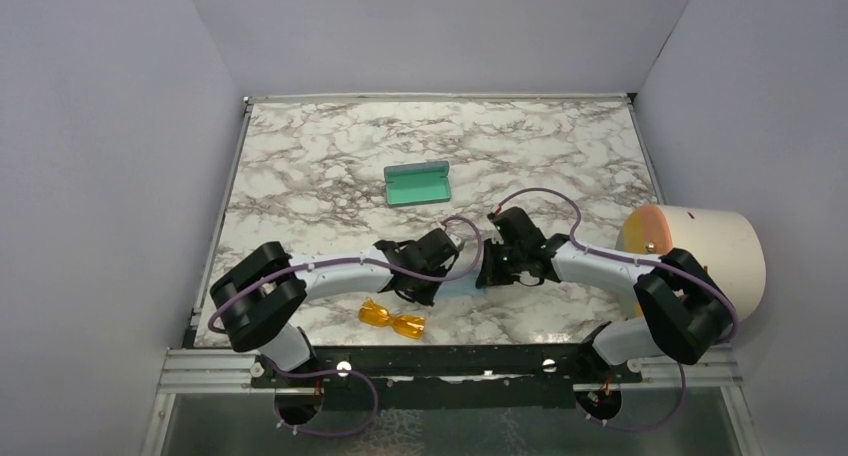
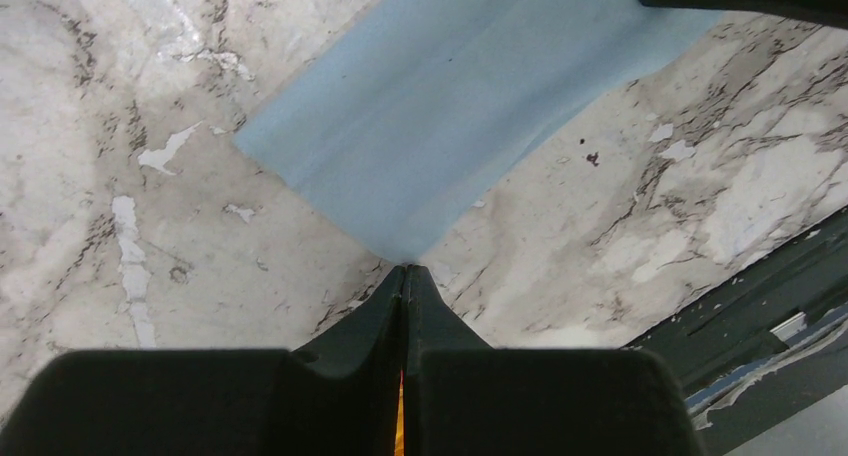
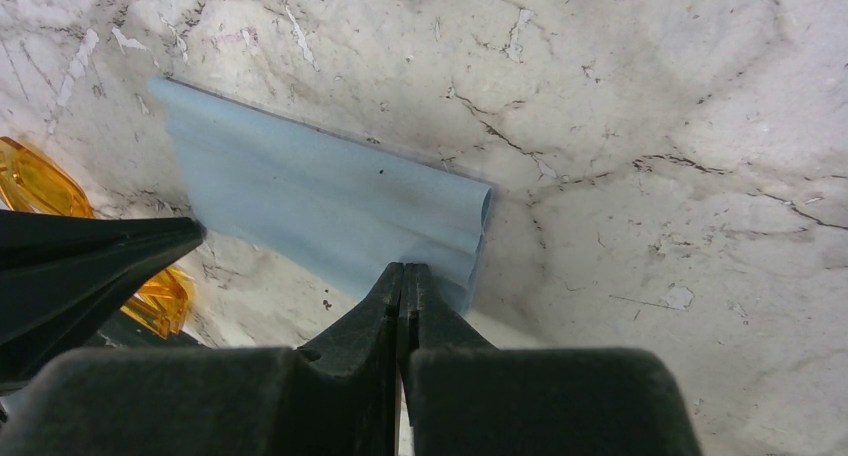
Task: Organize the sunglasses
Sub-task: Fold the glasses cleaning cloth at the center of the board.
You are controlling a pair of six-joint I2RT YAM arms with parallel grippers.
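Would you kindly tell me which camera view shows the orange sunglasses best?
Top external: the whole folded sunglasses lie unobstructed near the table's front edge. Right wrist catches only lens parts behind the left hand; left wrist, just an orange sliver.

Sunglasses point(image 1: 392, 319) before cloth point(image 3: 320, 211), case point(image 1: 417, 184) behind

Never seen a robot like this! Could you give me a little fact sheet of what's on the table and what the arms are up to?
table: marble-patterned top
sunglasses: orange, folded, near the front edge, not held
case: teal-green, lying farther back, apart from both arms
cloth: light blue, folded over, between the two grippers
left gripper: closed at a corner of the cloth, seemingly pinching it
right gripper: closed on the cloth's doubled edge
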